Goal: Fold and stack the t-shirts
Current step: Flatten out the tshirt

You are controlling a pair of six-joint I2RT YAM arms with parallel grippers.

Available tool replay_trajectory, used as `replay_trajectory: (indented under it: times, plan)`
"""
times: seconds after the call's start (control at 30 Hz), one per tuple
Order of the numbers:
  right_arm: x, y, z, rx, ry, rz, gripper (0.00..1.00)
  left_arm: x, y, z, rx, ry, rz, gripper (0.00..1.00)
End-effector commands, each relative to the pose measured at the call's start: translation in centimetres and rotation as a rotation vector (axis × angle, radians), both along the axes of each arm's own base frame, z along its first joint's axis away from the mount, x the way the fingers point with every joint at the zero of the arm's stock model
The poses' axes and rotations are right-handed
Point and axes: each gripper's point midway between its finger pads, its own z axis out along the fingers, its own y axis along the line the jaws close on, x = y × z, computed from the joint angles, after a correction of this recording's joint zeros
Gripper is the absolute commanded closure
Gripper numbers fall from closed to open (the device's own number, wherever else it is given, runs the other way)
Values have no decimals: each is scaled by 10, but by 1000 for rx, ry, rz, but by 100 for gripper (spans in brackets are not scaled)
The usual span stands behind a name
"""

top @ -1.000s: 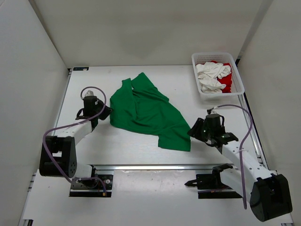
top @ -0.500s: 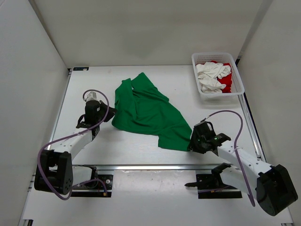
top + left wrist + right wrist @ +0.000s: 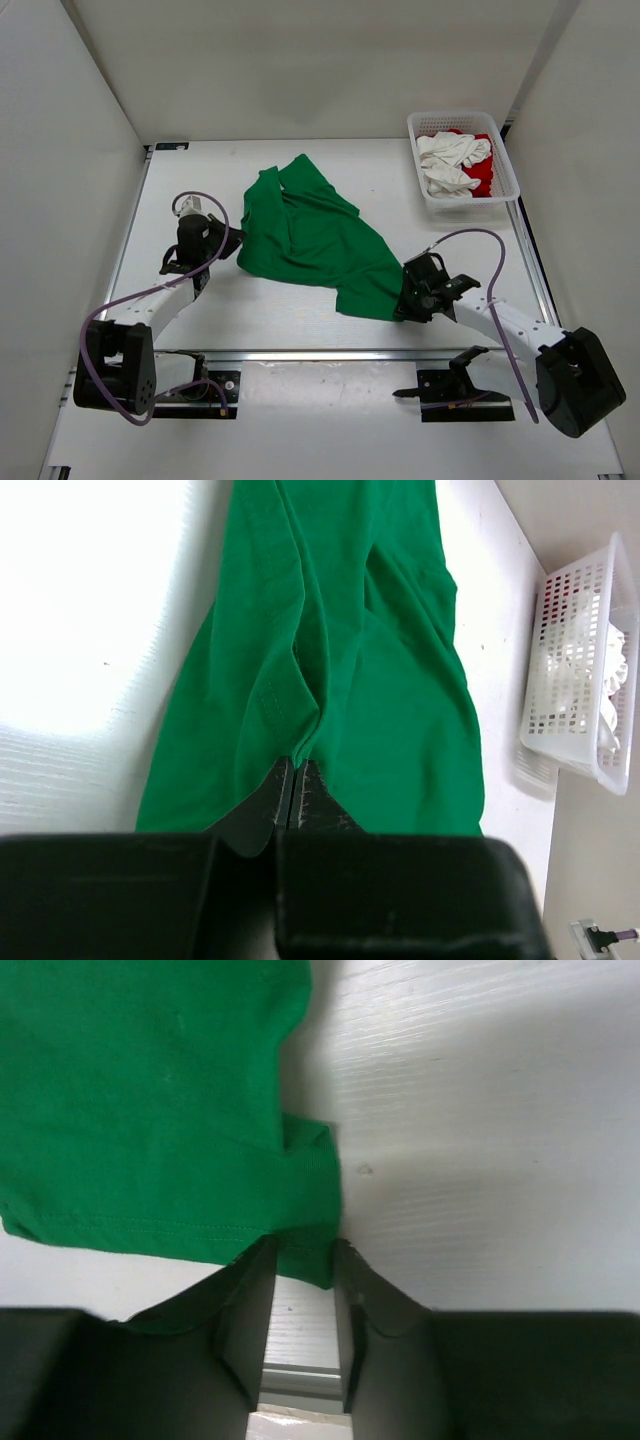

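Note:
The green t-shirt lies rumpled and spread across the middle of the table. My left gripper is at its left edge, shut on a fold of the green cloth. My right gripper is low at the shirt's near right corner. In the right wrist view that hemmed corner lies between the fingertips of the right gripper, and the jaws still stand apart around it. The white t-shirt and the red t-shirt are bunched together in the basket.
A white mesh basket stands at the back right corner, also seen in the left wrist view. A metal rail runs along the table's near edge, just in front of my right gripper. Walls close in the table on three sides.
My right gripper has come forward and down to the green shirt's near right corner, and its jaws have narrowed. The left arm shifted slightly while holding the cloth.

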Motion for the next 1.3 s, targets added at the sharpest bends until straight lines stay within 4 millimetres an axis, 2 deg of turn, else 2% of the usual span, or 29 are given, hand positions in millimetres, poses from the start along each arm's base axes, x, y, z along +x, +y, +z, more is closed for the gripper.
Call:
replay_trajectory:
  times: [0.0, 0.1, 0.2, 0.23, 0.33, 0.37, 0.4, 0.43, 0.47, 0.53, 0.57, 0.67, 0.7, 0.73, 0.77, 0.8, 0.83, 0.87, 0.9, 0.93, 0.97, 1.0, 1.13, 1.2, 1.23, 1.27]
  plan:
    - [-33, -12, -26, -62, 135, 15, 75, 2, 0, 13, -18, -48, -5, 100]
    - [-33, -14, -29, -56, 150, 7, 91, 3, -2, 15, -29, -54, -12, 100]
    - [-24, -14, -24, -41, 118, -10, 100, 3, 2, 13, -26, -50, -1, 100]
    - [-24, -14, -24, -37, 117, -9, 100, 3, -1, 12, -25, -47, -11, 100]
    - [-4, -10, -3, -13, 31, -14, 100, 4, -3, 13, -12, -44, -23, 100]
    - [15, -2, 22, 16, -43, -11, 100, 5, -9, 17, 2, -46, -43, 100]
    - [26, 1, 38, 28, -94, -7, 100, 8, -12, 22, 16, -45, -59, 100]
    - [44, 5, 67, 35, -178, 7, 100, 14, -20, 36, 12, -66, -90, 100]
    - [50, 2, 81, 14, -207, 8, 100, 12, -25, 39, 17, -55, -118, 100]
    - [82, 1, 150, -8, -363, 11, 100, 22, -35, 91, 31, -118, -167, 100]
    - [87, -5, 166, -45, -390, 3, 100, 24, -36, 104, 52, -133, -181, 100]
    - [115, -14, 289, -63, -634, 4, 100, 30, -36, 219, 4, -314, -255, 100]
    - [119, -19, 295, -90, -613, 8, 100, 34, -21, 238, -39, -345, -229, 100]
    - [128, -23, 329, -101, -661, 3, 100, 28, -22, 270, -108, -396, -275, 100]
    - [129, -31, 341, -145, -668, -10, 100, 31, 2, 287, -115, -433, -234, 100]
    - [130, -30, 374, -166, -730, -3, 100, 29, 21, 312, -125, -470, -208, 100]
    - [134, -28, 408, -164, -798, -1, 100, 21, 26, 338, -115, -511, -204, 100]
    - [127, -36, 450, -155, -888, -27, 100, 19, 41, 349, -96, -534, -165, 100]
    - [133, -35, 454, -185, -884, -13, 100, 11, 53, 368, -79, -568, -139, 100]
    - [132, -31, 485, -174, -958, -8, 100, 4, 55, 382, -80, -594, -139, 100]
    - [126, -37, 507, -194, -1019, -51, 100, 4, 59, 384, -73, -596, -137, 100]
    - [122, -25, 519, -203, -1066, -37, 100, 2, 64, 390, -68, -605, -121, 100]
    - [118, -20, 568, -90, -1235, -23, 100, -4, 70, 399, -82, -625, -104, 100]
    - [116, -15, 584, -78, -1296, -18, 99, -2, 77, 401, -77, -617, -82, 100]
    - [112, -10, 597, -81, -1343, -22, 100, -5, 83, 408, -53, -631, -70, 100]
    - [113, -1, 598, -111, -1354, 6, 100, -3, 90, 410, -51, -620, -43, 100]
